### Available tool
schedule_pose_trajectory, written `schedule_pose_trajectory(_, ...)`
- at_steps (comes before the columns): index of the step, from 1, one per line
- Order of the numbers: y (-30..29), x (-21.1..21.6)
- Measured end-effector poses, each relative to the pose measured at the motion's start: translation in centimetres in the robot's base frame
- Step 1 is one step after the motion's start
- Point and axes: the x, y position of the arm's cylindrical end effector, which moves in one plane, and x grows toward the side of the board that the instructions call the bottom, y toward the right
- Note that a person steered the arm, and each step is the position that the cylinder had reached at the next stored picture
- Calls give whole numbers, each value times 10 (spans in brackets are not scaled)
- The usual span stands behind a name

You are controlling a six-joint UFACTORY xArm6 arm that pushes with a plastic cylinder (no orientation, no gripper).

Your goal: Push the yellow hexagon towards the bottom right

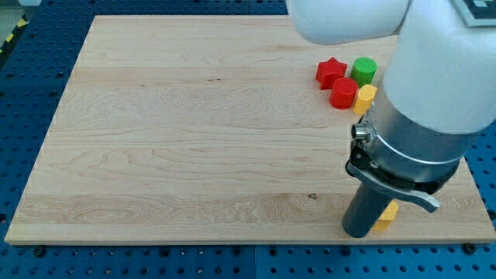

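No claw here, just a rod holding nothing; my tip (361, 232) sits at the bottom right, touching a yellow block (386, 217), probably the hexagon. Nudge gently so it stays on the board (194, 132).

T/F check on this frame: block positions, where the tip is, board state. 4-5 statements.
1. The red star block sits near the view's top right. True.
2. The green block lies at the view's bottom left. False: it is at the top right, just right of the red star block.
3. A second red block touches or nearly touches a yellow block. True.
4. My tip is plainly visible. True: it is the end of the arm's dark cylinder.
5. Another yellow block peeks out near the board's bottom right edge. True.
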Motion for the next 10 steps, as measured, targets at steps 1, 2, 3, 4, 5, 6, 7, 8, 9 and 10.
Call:
schedule_pose_trajectory(1,14,0)
schedule_pose_trajectory(2,41,-1)
schedule_pose_trajectory(3,55,-8)
schedule_pose_trajectory(4,58,-14)
schedule_pose_trajectory(5,30,-24)
schedule_pose_trajectory(6,25,-40)
schedule_pose_trajectory(7,46,-38)
schedule_pose_trajectory(8,71,-38)
schedule_pose_trajectory(9,77,-38)
schedule_pose_trajectory(10,28,-38)
